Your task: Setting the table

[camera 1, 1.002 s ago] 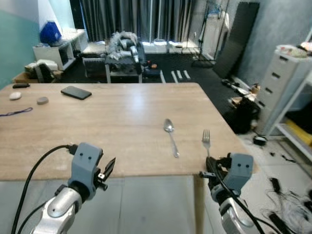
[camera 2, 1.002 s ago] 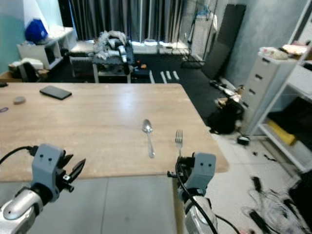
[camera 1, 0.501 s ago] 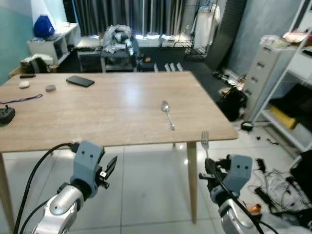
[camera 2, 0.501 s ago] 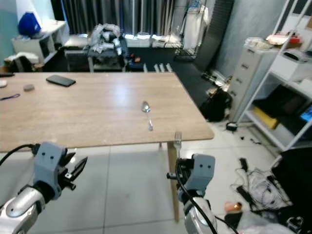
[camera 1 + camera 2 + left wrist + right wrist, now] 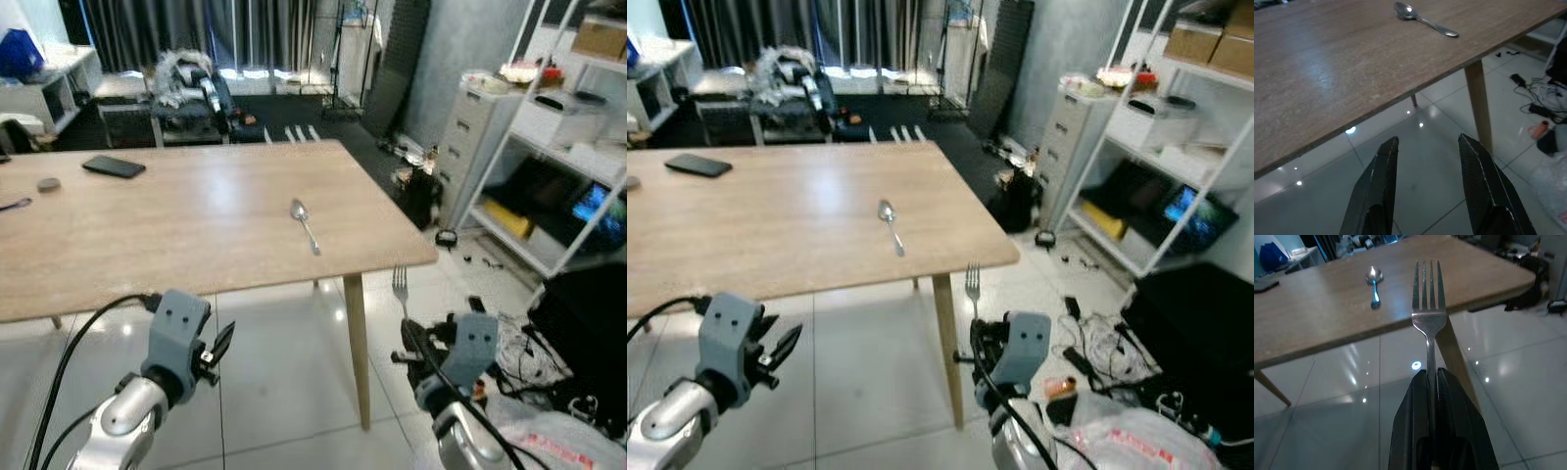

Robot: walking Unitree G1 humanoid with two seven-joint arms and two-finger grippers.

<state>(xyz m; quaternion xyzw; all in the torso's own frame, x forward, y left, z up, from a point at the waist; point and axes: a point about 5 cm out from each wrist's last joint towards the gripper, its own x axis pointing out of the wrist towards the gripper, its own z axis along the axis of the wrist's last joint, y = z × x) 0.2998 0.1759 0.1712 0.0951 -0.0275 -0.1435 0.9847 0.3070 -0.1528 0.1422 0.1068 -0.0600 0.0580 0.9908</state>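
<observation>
A silver fork (image 5: 1427, 308) stands upright with my right gripper (image 5: 1430, 376) shut on its handle; it is held low, off the corner of the wooden table (image 5: 176, 230), over the tiled floor. The same fork (image 5: 400, 287) shows beside the table leg (image 5: 356, 343). A silver spoon (image 5: 305, 224) lies on the table near its right edge. My left gripper (image 5: 1426, 143) is open with nothing between its fingers, low in front of the table's near edge.
A black phone (image 5: 114, 166) and a small grey object (image 5: 47, 183) lie on the far left of the table. To the right stand a white drawer cabinet (image 5: 470, 132) and white shelves (image 5: 563, 147). Cables (image 5: 1097, 348) and a plastic bag (image 5: 1117, 441) lie on the floor nearby.
The camera has pulled back from the table and swung right, so the table now sits farther off. Both grippers keep their pose, the right still holding the fork.
</observation>
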